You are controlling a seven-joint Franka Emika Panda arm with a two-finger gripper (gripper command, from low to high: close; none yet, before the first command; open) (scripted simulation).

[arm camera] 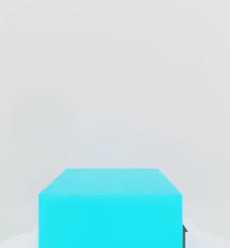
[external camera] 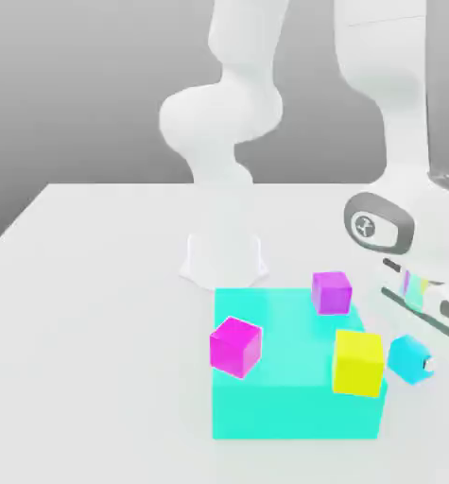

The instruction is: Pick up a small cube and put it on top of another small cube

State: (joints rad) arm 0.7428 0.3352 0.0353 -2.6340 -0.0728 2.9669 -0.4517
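The small cyan cube [external camera: 409, 358] lies on the table [external camera: 95, 312], just beside the yellow cube [external camera: 358, 361] at the exterior view's right. The gripper [external camera: 424, 363] is closed down on it — apparently pinching it, though the fingertips are poorly seen. A straight lift is advised before carrying it toward the purple cube [external camera: 332, 291] — the yellow neighbour should not be brushed

A big flat block [external camera: 275, 397] lies on the counter [external camera: 95, 312], in front of the robot's base [external camera: 223, 257]. Three cubes rest on its top: one cube [external camera: 235, 346] at the edge toward the exterior view's left, a small cube [external camera: 332, 291] at the far corner toward the right, and a larger cube [external camera: 357, 362] at the near right edge. Just beside that larger cube, off the block's right side, sits the small cube [external camera: 409, 358] [arm camera: 109, 208], under the end effector [external camera: 426, 364].
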